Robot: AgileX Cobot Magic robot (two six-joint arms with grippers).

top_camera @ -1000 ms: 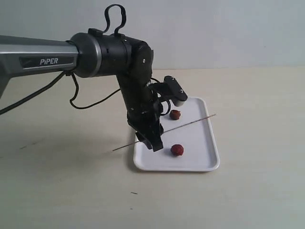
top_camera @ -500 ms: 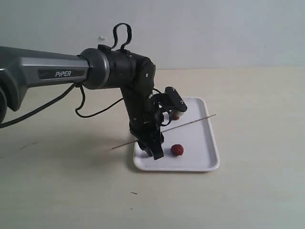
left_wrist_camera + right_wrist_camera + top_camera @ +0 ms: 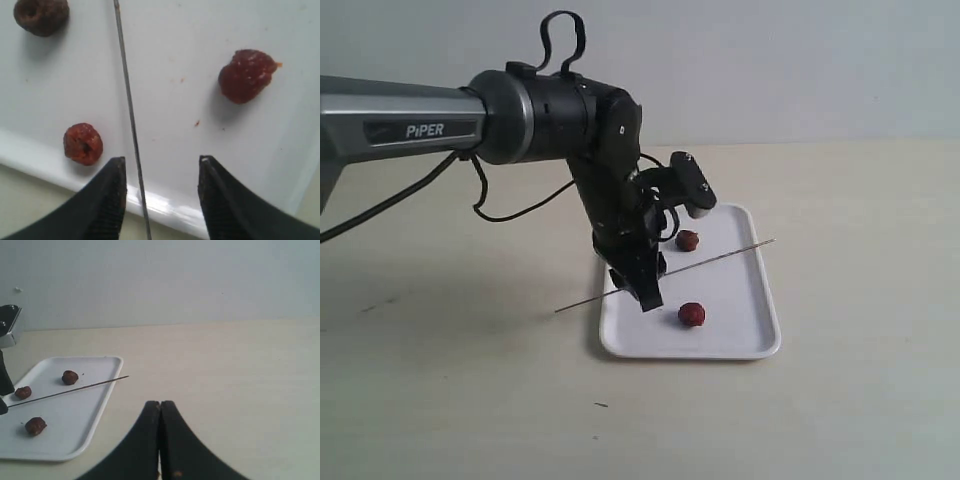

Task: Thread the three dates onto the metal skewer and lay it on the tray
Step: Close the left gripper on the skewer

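Note:
The white tray (image 3: 750,300) lies on the table. The thin metal skewer (image 3: 720,257) rests slantwise across it, both ends reaching past the rim. My left gripper (image 3: 645,295) hangs open over the tray's left edge, astride the skewer (image 3: 129,100), which runs close to one finger (image 3: 112,200) with no visible contact. Three loose dates lie on the tray (image 3: 165,30): one (image 3: 83,143) near the rim, one (image 3: 246,75) on the skewer's other side, one (image 3: 41,15) farther off. Two dates (image 3: 688,240) (image 3: 692,314) show in the exterior view. My right gripper (image 3: 160,403) is shut and empty, well off the tray (image 3: 100,405).
The left arm's dark wrist and cable (image 3: 510,215) stand over the tray's left side. The beige tabletop (image 3: 860,220) runs back to a pale wall (image 3: 770,60). Out of the exterior view is the right gripper.
The left gripper dipped toward the tray's edge half a second ago and has risen back to about where it was. Skewer and dates have not moved.

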